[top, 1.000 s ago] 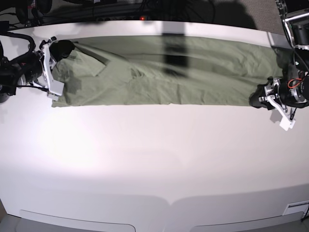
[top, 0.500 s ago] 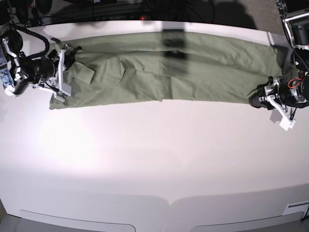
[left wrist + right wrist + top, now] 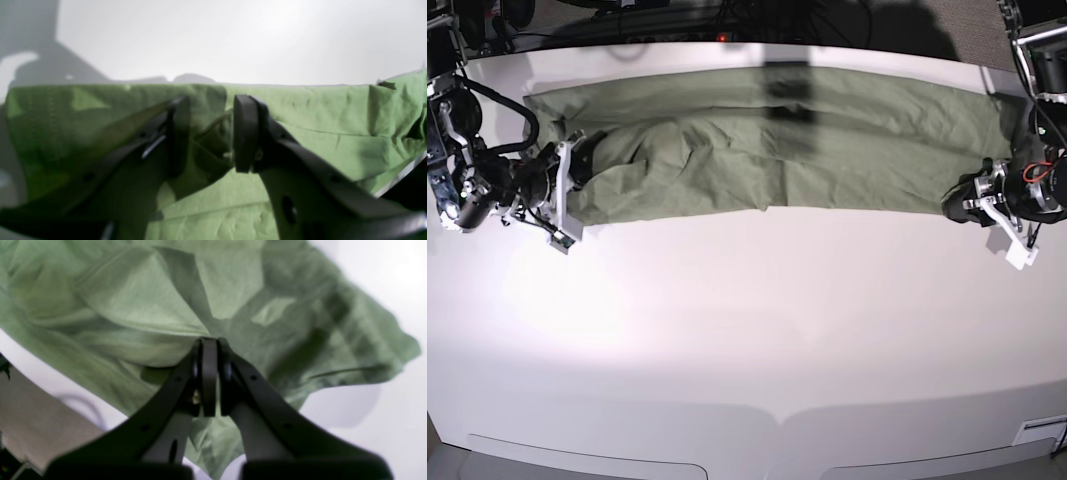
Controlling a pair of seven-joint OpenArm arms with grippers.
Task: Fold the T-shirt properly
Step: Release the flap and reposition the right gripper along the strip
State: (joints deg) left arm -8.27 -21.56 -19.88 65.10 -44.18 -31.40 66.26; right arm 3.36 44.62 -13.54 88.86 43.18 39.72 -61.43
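T-shirt (image 3: pixel 767 145): I see it stretched in a long band along the far edge of the counter (image 3: pixel 747 330), one end bunched near the counter's left end, the other reaching its right end.

Right claw (image 3: pixel 209 373): my wrist view shows the jaws pressed together with a fold of green cloth pinched between them; in the base view it sits at the bunched end (image 3: pixel 577 170), cloth lifted and draped off it.

Left claw (image 3: pixel 206 133): jaws stand partly apart with a ridge of fabric between them. I cannot tell whether the pads truly bite the cloth or only straddle it. In the base view it rests at the opposite end (image 3: pixel 972 200), low on the counter.

Step in hand: I judge I am lowering the pinched end toward the near edge, about to let it go.

Doing it well: I want the layer laid down gently without new wrinkles, and the other end kept anchored so the band does not slide or skew.

Hard to make out: collar, label and sleeves are buried in the bunch; how many layers I hold is unclear; both wrist views are soft, and the left arm hides the hem corner.
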